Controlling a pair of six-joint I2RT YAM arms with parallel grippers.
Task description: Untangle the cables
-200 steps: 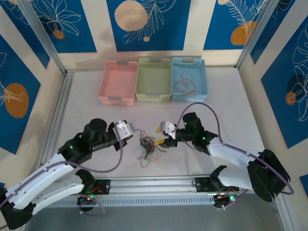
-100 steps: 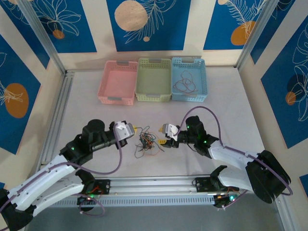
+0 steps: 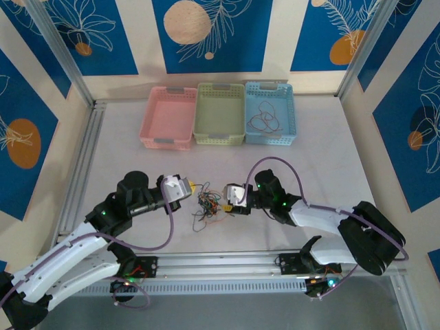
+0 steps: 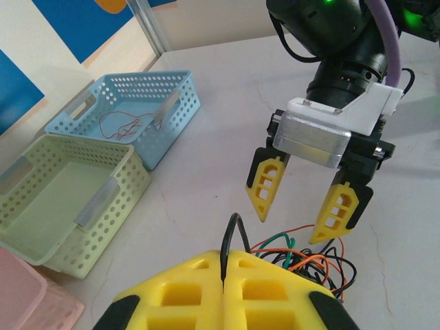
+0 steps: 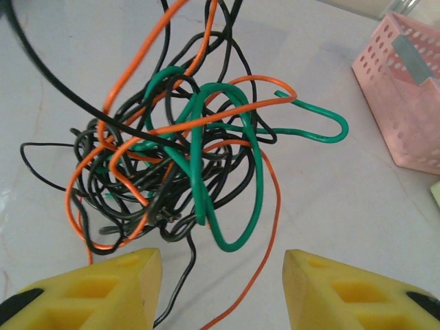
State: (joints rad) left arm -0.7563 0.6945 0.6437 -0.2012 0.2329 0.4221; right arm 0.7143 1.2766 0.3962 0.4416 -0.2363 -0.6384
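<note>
My right pincer (image 5: pixel 218 261) has swung in toward the left over the last second. It now hangs just to the right of the tangle of cables (image 5: pixel 165 172), jaws spread about halfway with nothing between them yet. The tangle lies on the table near the middle of the near edge, between my two pincers. My left pincer (image 4: pixel 223 265) stays pressed together, pinching a black wire (image 4: pixel 232 230) that loops out of the clump. I judge this sets up a pull: with one strand anchored on the left, my right can take the green loop (image 5: pixel 229 244) and draw it free. One reddish wire (image 3: pixel 261 118) already lies in the blue basket (image 3: pixel 269 141) by the far edge.
</note>
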